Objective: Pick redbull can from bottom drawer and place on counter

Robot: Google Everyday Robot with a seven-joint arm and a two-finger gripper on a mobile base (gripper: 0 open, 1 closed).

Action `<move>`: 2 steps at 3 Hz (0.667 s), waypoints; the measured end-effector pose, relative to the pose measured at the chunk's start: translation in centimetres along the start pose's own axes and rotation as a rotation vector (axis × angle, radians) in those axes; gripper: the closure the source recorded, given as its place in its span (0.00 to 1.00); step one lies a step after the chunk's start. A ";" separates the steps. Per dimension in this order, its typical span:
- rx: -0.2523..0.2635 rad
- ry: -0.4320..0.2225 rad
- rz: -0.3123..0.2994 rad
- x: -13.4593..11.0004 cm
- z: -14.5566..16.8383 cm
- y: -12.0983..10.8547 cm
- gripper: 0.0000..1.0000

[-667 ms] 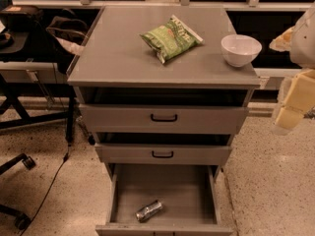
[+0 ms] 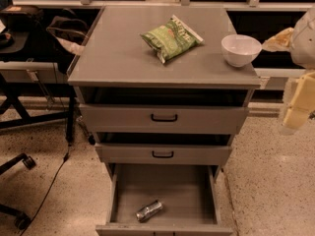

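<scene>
Reaching down from where the gripper (image 2: 298, 107) hangs, off to the right and higher than the worktop, you risk clipping the two shallower drawers (image 2: 197, 119), which overhang the far part of the bottom drawer (image 2: 165, 186). The redbull can (image 2: 149, 211) lies on its side by that drawer's near lip, left of centre, so a glancing touch may roll it away. The gripper is open, and on the worktop (image 2: 118, 53) the white bowl (image 2: 240, 49) crowds the right edge.
</scene>
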State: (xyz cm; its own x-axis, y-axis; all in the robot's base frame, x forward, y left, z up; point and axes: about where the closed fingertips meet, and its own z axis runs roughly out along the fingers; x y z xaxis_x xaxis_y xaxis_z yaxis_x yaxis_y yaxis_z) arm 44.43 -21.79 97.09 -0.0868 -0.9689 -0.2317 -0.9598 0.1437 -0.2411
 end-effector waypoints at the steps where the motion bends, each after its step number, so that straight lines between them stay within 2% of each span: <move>1: -0.046 -0.081 -0.147 0.1 0.8 -0.1 0.00; 2: -0.112 -0.218 -0.287 0.2 2.2 -0.1 0.00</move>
State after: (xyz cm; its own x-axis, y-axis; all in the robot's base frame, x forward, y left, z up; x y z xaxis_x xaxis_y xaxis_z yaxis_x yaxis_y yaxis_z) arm 45.04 -21.54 95.04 0.2372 -0.8990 -0.3681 -0.9612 -0.1622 -0.2234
